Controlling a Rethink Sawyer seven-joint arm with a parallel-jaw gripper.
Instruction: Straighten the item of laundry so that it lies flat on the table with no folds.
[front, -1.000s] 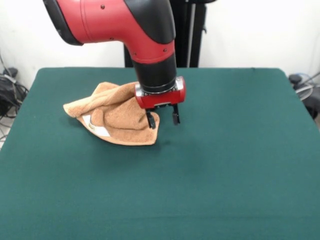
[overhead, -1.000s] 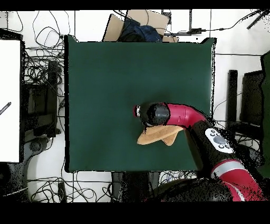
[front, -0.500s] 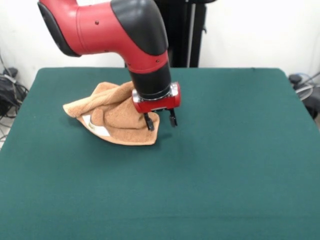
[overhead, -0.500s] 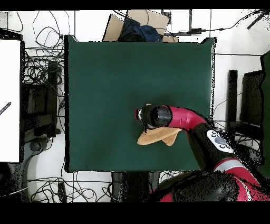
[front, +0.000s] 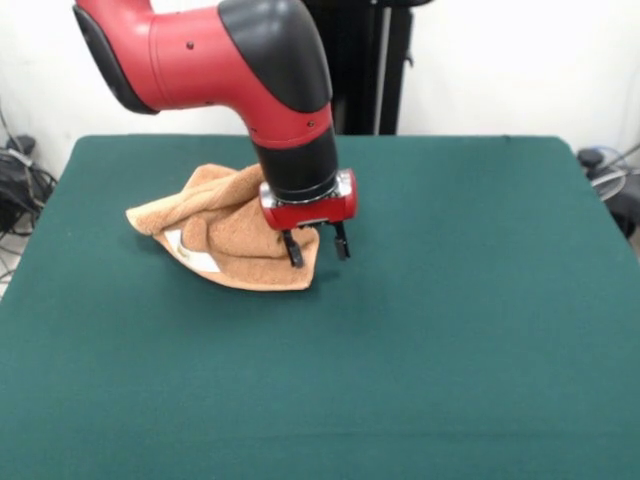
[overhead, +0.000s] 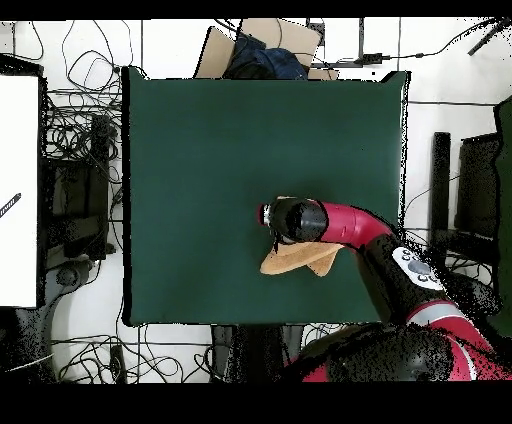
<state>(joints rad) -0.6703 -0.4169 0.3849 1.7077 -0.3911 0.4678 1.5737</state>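
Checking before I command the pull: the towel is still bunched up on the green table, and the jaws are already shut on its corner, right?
Not quite. The towel is bunched up on the green table, but the gripper is open: in the front view its jaws stand apart at the towel's corner, one in front of the cloth and one beside it, not closed on it.

Red arm (front: 190, 50), black joints, red-collared gripper (front: 315, 246), black fingers (front: 293, 250)
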